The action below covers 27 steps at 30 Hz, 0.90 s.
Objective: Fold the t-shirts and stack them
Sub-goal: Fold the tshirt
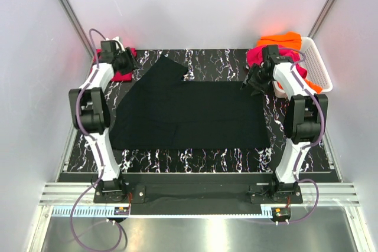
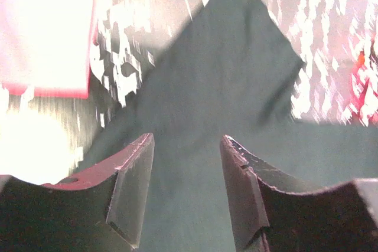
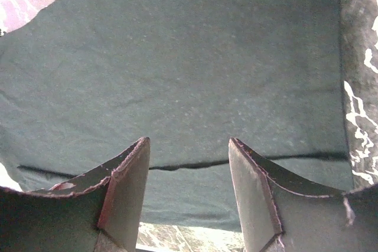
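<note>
Lying flat across the bench [image 1: 201,157], the black t-shirt [image 1: 189,110] fills its middle. The left end effector [image 2: 186,140] hovers by its far left corner, the right end effector [image 3: 189,141] over its far right edge, both spread and empty. A red-pink shirt [image 1: 121,75] lies far left; the magenta shirt [image 1: 255,56] and orange shirt [image 1: 283,39] sit at the basket [image 1: 319,66].

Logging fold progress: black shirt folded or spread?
Partly folded: black shirt covers most of the table, one sleeve out. Any tucked side: the near one.

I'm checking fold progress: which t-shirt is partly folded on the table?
The black t-shirt, laid flat mid-table. The red-pink one sits at the far-left corner; the magenta one and orange one are bunched in the basket.
</note>
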Tool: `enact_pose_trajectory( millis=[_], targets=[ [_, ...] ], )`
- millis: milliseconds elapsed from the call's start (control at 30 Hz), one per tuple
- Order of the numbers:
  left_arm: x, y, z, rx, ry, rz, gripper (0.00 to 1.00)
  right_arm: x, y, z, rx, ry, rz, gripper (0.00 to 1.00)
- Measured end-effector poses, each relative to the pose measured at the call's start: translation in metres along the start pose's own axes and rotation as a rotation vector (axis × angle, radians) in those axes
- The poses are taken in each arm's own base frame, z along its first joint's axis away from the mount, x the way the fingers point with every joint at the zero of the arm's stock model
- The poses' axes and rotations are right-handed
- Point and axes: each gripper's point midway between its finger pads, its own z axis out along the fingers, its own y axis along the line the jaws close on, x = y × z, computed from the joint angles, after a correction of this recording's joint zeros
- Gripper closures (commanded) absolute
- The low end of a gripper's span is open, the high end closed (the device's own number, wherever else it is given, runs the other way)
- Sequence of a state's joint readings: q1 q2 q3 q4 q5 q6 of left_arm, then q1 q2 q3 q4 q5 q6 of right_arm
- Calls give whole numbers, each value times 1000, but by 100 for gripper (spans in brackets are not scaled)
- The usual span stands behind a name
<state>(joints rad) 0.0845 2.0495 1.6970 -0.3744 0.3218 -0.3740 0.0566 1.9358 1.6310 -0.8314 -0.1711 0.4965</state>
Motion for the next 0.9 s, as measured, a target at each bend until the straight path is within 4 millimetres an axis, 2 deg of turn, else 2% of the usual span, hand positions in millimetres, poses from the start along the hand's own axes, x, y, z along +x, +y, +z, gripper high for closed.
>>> enact_pose_trajectory(
  millis=[200, 367, 667, 900],
  targets=[
    [1, 22, 59, -24, -30, -14, 45, 0, 5, 3, -23, 14, -7, 37],
    [0, 34, 92, -62, -59, -69, 45, 1, 5, 4, -26, 21, -11, 36],
    [1, 44, 113, -148, -54, -183, 46, 8, -4, 32, -6, 90, 9, 36],
    [7, 42, 120, -167, -7, -286, 51, -4, -10, 47, -2, 94, 36, 36]
  ],
)
